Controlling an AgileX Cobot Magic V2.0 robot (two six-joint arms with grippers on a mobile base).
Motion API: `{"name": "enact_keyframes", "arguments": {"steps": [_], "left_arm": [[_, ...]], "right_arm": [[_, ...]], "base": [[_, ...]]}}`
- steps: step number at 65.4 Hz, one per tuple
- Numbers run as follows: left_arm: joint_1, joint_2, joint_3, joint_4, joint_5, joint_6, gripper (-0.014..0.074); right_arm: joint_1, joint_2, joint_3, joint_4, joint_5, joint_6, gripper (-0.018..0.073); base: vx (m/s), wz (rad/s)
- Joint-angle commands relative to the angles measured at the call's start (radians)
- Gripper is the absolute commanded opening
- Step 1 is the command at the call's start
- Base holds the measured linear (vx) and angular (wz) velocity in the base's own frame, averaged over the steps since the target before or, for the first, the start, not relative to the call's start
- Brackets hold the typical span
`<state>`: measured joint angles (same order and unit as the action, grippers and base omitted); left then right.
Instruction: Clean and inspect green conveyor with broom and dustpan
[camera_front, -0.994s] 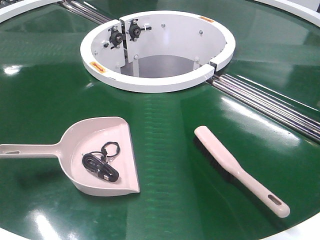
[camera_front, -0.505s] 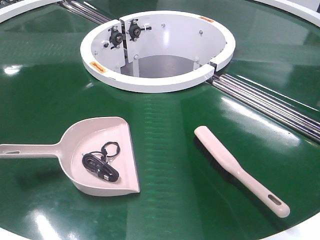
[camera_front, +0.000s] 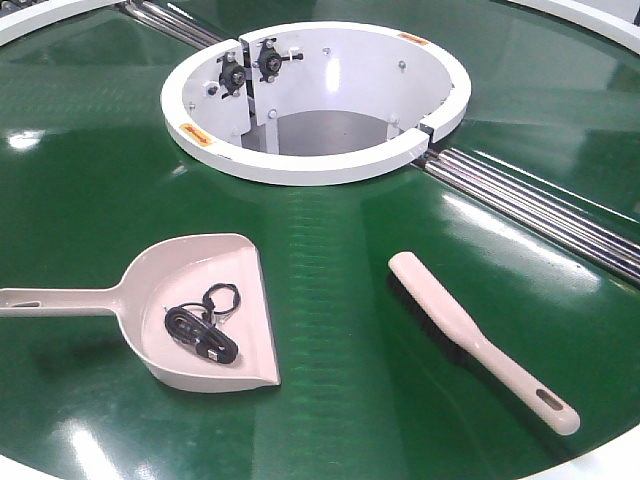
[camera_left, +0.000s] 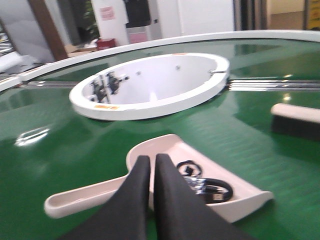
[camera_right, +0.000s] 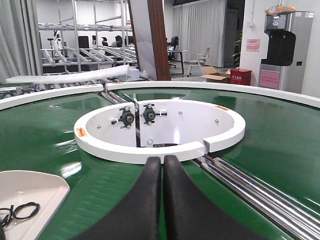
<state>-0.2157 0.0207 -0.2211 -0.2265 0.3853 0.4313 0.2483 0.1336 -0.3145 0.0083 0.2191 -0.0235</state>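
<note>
The pale pink dustpan (camera_front: 225, 270) lies on the green conveyor (camera_front: 340, 300) at front left, handle pointing left, with a coiled black cable (camera_front: 200, 332) inside it. To its right the broom (camera_front: 478, 340) lies flat, bristles facing left, slotted handle end toward the front right. Neither gripper shows in the front view. In the left wrist view my left gripper (camera_left: 151, 158) is shut and empty, held well above the belt, short of the dustpan (camera_left: 150, 147); the broom (camera_left: 296, 120) is at the right edge. My right gripper (camera_right: 162, 159) is shut and empty above the belt, with the dustpan (camera_right: 30, 192) at lower left.
The white ring hub (camera_front: 315, 165) with its open centre sits behind both tools. Silver rails (camera_front: 540, 210) run diagonally from the hub to the right, and the belt's white outer rim (camera_front: 610, 455) curves past the broom's handle end.
</note>
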Motion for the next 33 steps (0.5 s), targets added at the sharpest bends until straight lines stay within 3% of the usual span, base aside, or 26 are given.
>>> {"name": "enact_keyframes", "arguments": {"steps": [1,5,10,16,23,33], "left_arm": [[0.032,0.012,0.03,0.168,-0.165,-0.212,-0.0007],[0.071,0.012,0.089,0.302,-0.254,-0.376,-0.0007],[0.117,0.008,0.171,0.393,-0.35,-0.484,-0.0007],[0.158,-0.037,0.244,0.361,-0.399,-0.494,-0.0007],[0.18,-0.049,0.257,0.289,-0.357,-0.477,-0.0007],[0.178,-0.049,0.259,0.288,-0.354,-0.465,-0.0007]], "right_arm": [[-0.006,0.014,-0.025,0.0,-0.066,-0.006,-0.0009],[-0.006,0.014,-0.025,0.0,-0.066,-0.006,-0.0009],[-0.006,0.014,-0.025,0.0,-0.066,-0.006,-0.0009],[-0.006,0.014,-0.025,0.0,-0.066,-0.006,-0.0009],[-0.006,0.013,-0.025,0.0,-0.066,-0.006,-0.0009],[-0.006,0.014,-0.025,0.0,-0.066,-0.006,-0.0009]], "base": [[0.0,0.0],[0.0,0.0],[0.0,0.0],[0.0,0.0],[0.0,0.0],[0.0,0.0]]}}
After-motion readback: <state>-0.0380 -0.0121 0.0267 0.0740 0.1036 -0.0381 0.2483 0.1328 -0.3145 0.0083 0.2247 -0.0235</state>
